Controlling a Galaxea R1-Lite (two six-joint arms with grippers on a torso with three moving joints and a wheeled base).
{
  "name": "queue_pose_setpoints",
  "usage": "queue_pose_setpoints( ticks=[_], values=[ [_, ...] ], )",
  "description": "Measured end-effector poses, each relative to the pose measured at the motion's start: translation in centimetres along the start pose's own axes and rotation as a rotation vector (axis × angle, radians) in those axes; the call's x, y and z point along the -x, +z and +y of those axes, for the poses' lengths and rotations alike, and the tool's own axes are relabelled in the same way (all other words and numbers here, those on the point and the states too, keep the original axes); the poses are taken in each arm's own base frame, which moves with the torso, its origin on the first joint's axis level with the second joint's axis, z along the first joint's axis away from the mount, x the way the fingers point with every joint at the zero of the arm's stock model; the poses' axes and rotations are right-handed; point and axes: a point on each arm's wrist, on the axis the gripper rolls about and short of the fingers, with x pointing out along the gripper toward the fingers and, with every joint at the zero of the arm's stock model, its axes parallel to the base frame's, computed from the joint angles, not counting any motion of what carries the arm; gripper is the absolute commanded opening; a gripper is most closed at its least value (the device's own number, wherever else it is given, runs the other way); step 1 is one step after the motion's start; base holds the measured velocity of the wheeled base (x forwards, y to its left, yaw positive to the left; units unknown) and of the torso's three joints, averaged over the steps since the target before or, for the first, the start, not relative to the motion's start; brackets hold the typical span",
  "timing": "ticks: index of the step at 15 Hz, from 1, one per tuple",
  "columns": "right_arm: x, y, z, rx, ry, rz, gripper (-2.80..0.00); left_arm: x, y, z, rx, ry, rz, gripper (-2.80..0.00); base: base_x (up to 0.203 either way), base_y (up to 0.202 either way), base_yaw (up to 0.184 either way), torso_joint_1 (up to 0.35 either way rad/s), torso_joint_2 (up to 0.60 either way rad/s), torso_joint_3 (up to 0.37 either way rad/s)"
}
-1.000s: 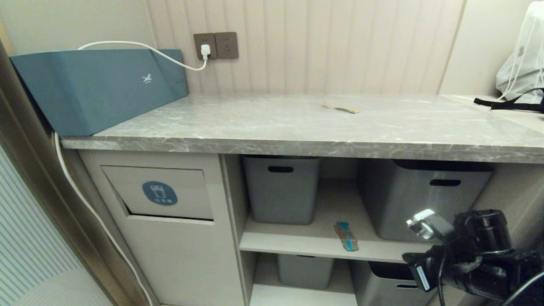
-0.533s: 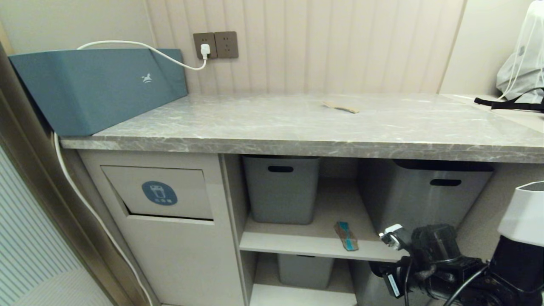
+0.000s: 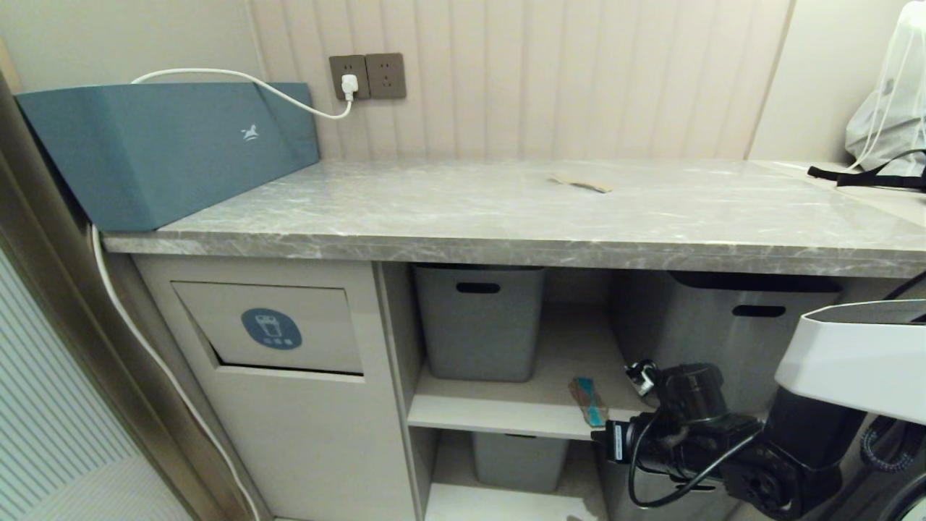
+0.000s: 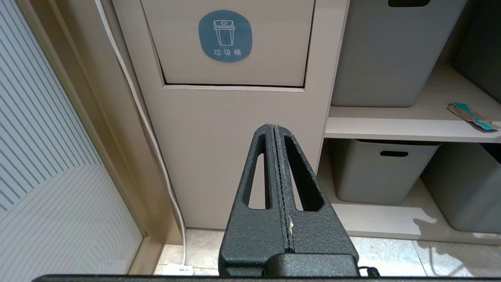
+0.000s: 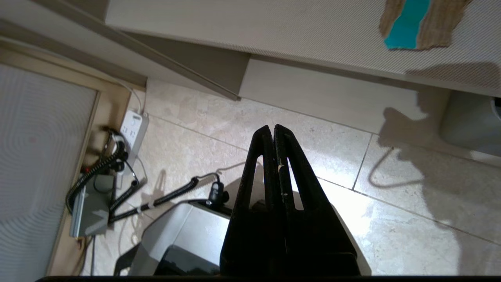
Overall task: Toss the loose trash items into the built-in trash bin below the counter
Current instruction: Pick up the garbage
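Note:
A brown cardboard scrap with a teal side (image 3: 589,402) lies on the middle shelf between two grey tubs; it also shows in the left wrist view (image 4: 471,116) and the right wrist view (image 5: 415,23). Another brown scrap (image 3: 580,183) lies on the grey marble counter (image 3: 506,217). The trash bin flap (image 3: 271,329) with its blue sticker (image 4: 225,36) is shut, left of the shelves. My right arm (image 3: 687,427) reaches in low, just right of the shelf scrap. My right gripper (image 5: 273,128) is shut and empty, pointing down at the floor. My left gripper (image 4: 273,127) is shut and empty, facing the cabinet below the flap.
Grey tubs (image 3: 479,322) (image 3: 723,333) stand on the shelves, with more tubs below (image 4: 381,170). A blue-teal box (image 3: 166,148) with a white cable sits at the counter's left end. A bag (image 3: 886,123) lies at the far right. A power strip and cables (image 5: 129,129) lie on the floor.
My right arm has swung left and in toward the shelf, its wrist now close beside the teal scrap, and its white forearm has come into view. The scraps and flap have not moved.

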Motion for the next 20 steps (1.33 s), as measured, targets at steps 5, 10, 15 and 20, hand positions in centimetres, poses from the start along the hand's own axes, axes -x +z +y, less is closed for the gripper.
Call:
queue_pose_setpoints(
  ticks=[5,10,15,20],
  values=[
    [-0.4,1.4,0.2,-0.154,0.016,-0.048,-2.8,0.0,0.0,0.0,0.0,0.0,0.0,-2.8,0.0,0.0,0.0,0.0,0.0,0.0],
    [0.3,3.6,-0.6,-0.424,0.045,-0.092,-2.8,0.0,0.0,0.0,0.0,0.0,0.0,-2.8,0.0,0.0,0.0,0.0,0.0,0.0],
    [1.3,4.1,-2.8,-0.36,-0.009,-0.101,-2.8,0.0,0.0,0.0,0.0,0.0,0.0,-2.8,0.0,0.0,0.0,0.0,0.0,0.0],
    [4.0,4.1,-6.1,-0.314,-0.045,-0.054,-2.8,0.0,0.0,0.0,0.0,0.0,0.0,-2.8,0.0,0.0,0.0,0.0,0.0,0.0]
  ],
)
